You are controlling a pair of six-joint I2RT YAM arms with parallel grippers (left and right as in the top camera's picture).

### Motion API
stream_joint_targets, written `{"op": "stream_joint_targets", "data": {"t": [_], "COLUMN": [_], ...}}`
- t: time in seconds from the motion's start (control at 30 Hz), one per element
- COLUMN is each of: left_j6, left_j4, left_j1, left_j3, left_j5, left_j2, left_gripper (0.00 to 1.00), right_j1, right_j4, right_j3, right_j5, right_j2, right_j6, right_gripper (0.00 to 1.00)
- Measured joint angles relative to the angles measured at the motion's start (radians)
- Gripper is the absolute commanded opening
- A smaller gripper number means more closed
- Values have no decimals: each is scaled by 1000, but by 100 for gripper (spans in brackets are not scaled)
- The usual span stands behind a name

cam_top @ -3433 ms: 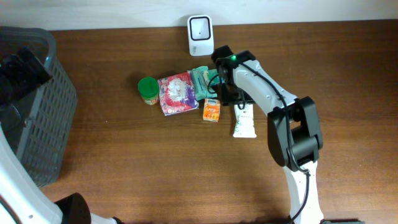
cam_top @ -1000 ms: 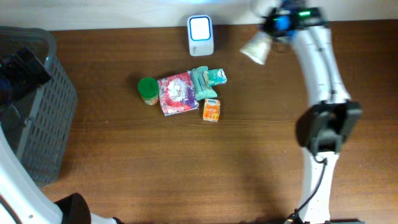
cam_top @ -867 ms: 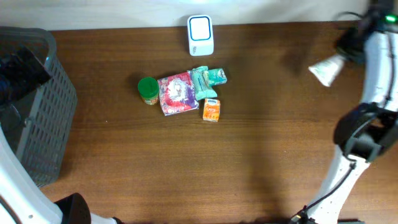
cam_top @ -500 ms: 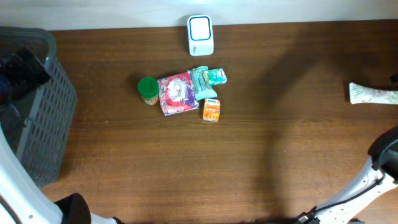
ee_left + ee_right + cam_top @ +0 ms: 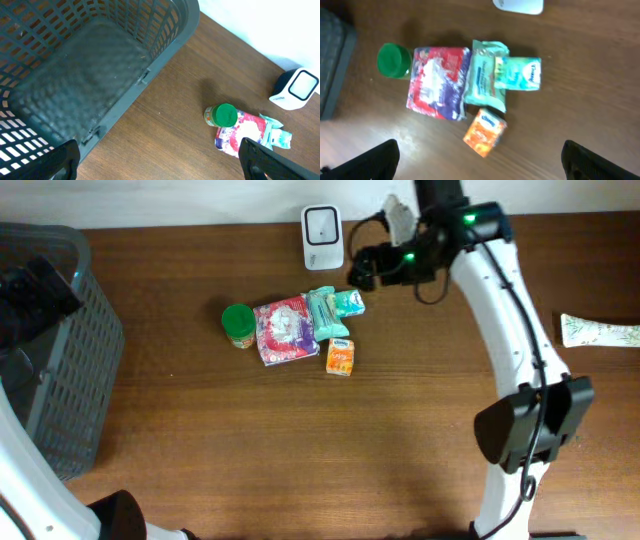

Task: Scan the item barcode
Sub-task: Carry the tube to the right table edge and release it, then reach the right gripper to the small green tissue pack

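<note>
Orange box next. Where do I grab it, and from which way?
Come straight down on the orange box and pinch its two long sides. It lies flat, with bare table along both, while its far end sits close to the teal pack, likely leaving no finger room there.

Soft, even indoor light; the right wrist view is slightly blurred; basket (image 5: 75, 65) floor out of focus, faint shadow beside it

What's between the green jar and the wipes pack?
The red packet lies between the green jar and the wipes pack, close against both. The overhead and right wrist views both show it.
</note>
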Motion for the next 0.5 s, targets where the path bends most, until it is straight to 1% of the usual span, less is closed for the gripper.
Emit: {"op": "stream_joint_targets", "data": {"t": [0.03,0.1,0.13,0.2,0.23,0.27,0.33,0.4,0.5], "left_j6": [0,0,0,0,0,0,0,0,0], "left_j4": [0,0,0,0,0,0,1,0,0], "left_j1": [0,0,0,0,0,0,0,0,0], "left_j3": [0,0,0,0,0,0,0,0,0], "left_j5": [0,0,0,0,0,0,0,0,0], "left_j2": [0,0,0,0,0,0,0,0,0], "left_gripper": [99,99,99,99,99,99,99,99,99], "right_j1": [16,29,29,29,29,29,29,29,29], "right_j4": [4,15,40,61,71,109,225,317,377], "right_j3": [0,-10,-20,-35,-39,-42,-47,-47,-47], "right_j5": [32,126,138,160,161,152,145,142,138], "right_j2": [1,20,31,107,150,182,227,261,328], "right_j6": [65,278,344,513,586,616,558,434,348], "right_gripper": [99,99,98,71,68,67,67,58,56]}}
